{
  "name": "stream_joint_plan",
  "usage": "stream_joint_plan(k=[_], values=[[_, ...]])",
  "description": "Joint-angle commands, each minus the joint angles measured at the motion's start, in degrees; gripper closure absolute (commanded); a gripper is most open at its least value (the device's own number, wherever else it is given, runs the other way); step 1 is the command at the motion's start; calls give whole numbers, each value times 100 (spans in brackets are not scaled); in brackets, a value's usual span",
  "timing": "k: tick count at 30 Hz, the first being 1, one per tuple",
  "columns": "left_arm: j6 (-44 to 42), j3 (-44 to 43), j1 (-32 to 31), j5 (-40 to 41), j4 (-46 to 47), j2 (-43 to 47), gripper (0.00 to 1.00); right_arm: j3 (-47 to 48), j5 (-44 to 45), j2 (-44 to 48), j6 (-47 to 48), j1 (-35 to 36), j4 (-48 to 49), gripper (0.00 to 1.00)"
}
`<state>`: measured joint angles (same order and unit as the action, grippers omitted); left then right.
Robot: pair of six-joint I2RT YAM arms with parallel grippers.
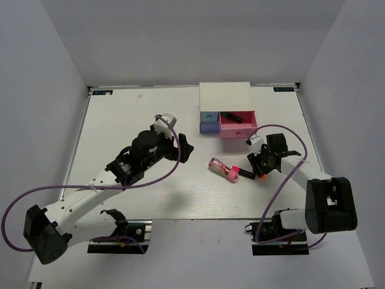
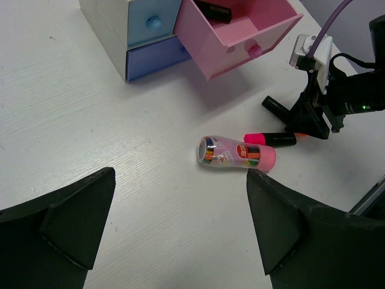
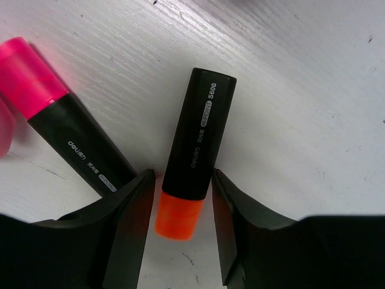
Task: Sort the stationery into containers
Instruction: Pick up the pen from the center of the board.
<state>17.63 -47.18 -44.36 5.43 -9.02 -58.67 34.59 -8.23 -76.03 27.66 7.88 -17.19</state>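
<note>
An orange-capped black marker (image 3: 198,138) lies on the table, and my right gripper (image 3: 183,176) is closing on it, a finger on each side of its body. A pink-capped marker (image 3: 66,132) lies just left of those fingers. The pink-and-clear tube (image 1: 219,167) rests left of that marker (image 1: 243,174). My left gripper (image 2: 180,180) hovers wide open and holds nothing, short of the tube (image 2: 236,153). The white cabinet (image 1: 224,95) stands at the back. Its pink drawer (image 1: 237,127) is pulled out with a dark marker (image 1: 231,116) inside.
The light blue drawer (image 1: 209,115) and the violet-blue drawer (image 1: 209,127) are pushed in, left of the pink one. My right arm's purple cable (image 1: 283,129) loops above its wrist. White walls enclose the table on three sides.
</note>
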Motion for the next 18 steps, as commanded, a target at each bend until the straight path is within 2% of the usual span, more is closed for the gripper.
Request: stream_joint_plan(k=[1,3,8,9,12,18], values=[[-40,68,15,46,31,40,0,-57,-38,-202,126,-6,-426,51],[-40,68,15,46,31,40,0,-57,-38,-211,152,-6,-434,54],[-40,68,15,46,31,93,0,-93,-21,-167,222,-6,-443,79],[-40,68,15,46,84,93,0,-127,-38,-140,283,-6,-452,81],[-93,68,15,46,84,93,0,-250,-82,184,407,3,-399,84],[-154,121,15,-130,137,93,0,-172,-397,1511,801,29,-793,89]])
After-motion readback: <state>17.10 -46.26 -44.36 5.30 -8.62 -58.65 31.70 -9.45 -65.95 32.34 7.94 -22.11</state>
